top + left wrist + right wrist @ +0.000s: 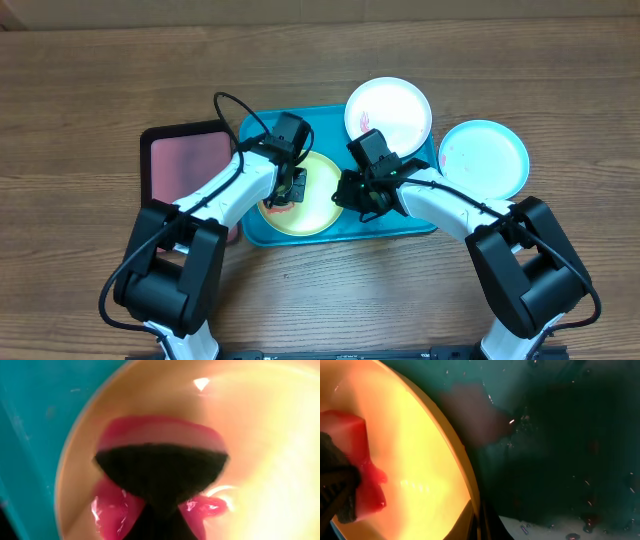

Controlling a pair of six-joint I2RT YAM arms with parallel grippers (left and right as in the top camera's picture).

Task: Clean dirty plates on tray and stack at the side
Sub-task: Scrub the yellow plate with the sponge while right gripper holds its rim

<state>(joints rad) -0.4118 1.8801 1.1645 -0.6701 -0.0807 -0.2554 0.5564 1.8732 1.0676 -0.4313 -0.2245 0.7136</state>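
The yellow plate lies in the left half of the turquoise tray. My left gripper is shut on a pink sponge with a dark scouring face and presses it onto the plate's left part, with wet red smears beside it. My right gripper is shut on the yellow plate's right rim. The white plate rests over the tray's far right corner, with a faint red smear. The light blue plate lies on the table to the right of the tray.
A smaller black-rimmed pink tray sits against the turquoise tray's left side, under my left arm. The tray floor right of the yellow plate is wet with droplets. Wooden table surrounds everything.
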